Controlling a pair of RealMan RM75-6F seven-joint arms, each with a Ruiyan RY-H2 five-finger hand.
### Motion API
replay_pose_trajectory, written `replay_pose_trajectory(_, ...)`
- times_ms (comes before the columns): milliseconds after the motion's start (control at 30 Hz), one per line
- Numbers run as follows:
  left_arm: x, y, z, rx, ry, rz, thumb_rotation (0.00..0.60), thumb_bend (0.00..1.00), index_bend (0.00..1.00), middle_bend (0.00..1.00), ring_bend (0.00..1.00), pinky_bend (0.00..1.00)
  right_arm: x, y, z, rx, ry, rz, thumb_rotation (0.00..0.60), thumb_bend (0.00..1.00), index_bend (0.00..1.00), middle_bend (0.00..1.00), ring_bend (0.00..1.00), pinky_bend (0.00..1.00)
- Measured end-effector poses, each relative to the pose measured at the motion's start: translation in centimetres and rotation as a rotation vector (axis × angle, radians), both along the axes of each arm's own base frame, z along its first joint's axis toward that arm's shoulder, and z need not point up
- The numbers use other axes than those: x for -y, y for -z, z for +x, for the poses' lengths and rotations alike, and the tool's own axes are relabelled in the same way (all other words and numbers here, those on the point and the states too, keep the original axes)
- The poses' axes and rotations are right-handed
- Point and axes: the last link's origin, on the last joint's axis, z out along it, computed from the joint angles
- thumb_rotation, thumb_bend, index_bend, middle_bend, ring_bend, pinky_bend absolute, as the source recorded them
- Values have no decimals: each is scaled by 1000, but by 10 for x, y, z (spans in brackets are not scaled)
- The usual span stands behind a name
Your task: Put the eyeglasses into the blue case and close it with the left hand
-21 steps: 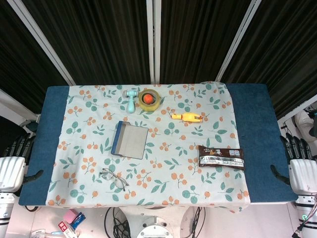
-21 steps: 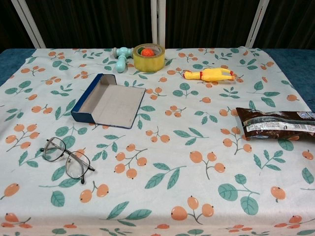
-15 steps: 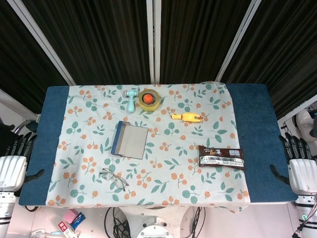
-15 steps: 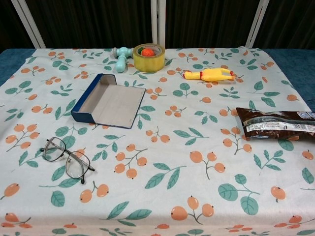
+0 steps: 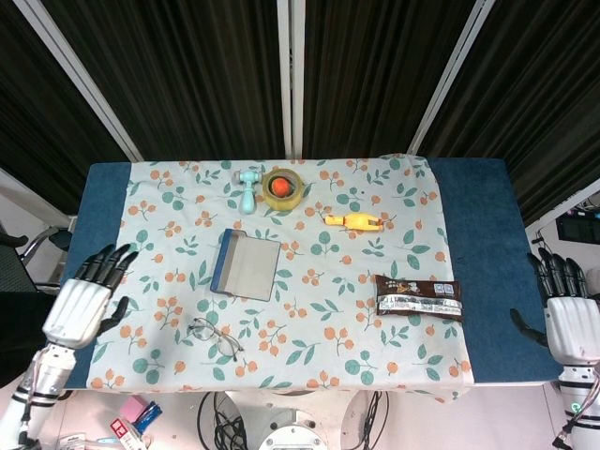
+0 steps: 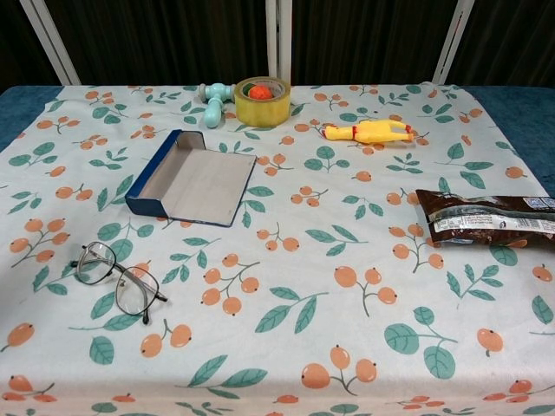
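The eyeglasses (image 5: 217, 338) (image 6: 117, 281) lie folded on the floral cloth near the front left. The blue case (image 5: 247, 264) (image 6: 192, 183) lies open behind them, its grey inside facing up. My left hand (image 5: 82, 302) hovers open over the table's left blue edge, fingers spread, well left of the glasses and holding nothing. At the table's right front corner my right hand (image 5: 569, 316) stays open and empty. Neither hand shows in the chest view.
At the back stand a yellow tape roll (image 5: 283, 188) (image 6: 261, 101) with an orange ball inside and a teal tool (image 5: 247, 187) (image 6: 213, 99). A yellow rubber chicken (image 5: 356, 221) (image 6: 370, 132) and a brown snack packet (image 5: 418, 297) (image 6: 486, 217) lie to the right.
My left hand has moved right and forward from the table's left corner to over the blue edge, closer to the glasses. The right hand has barely shifted. Objects have not moved.
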Motion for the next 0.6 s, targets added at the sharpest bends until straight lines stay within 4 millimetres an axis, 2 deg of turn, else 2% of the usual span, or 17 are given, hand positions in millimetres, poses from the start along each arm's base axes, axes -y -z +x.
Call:
replay_pose_trajectory(267,-24,54,34,36,90,-173,600,697,26,138,9,154,2,5,-6,5,31,26,600,176,0,0,0,0)
replay_pose_trajectory(467,-37,98,55,27,127,-292,600,722,26,180,9,154,-2,-3,-8,17,24,-6,600,176,0,0,0,0)
replay_pose_trajectory(600,-41,118,62,9,134,-336,600,724,26,199,9,155,-5,-9,-11,21,25,-22,600,176,0,0,0,0)
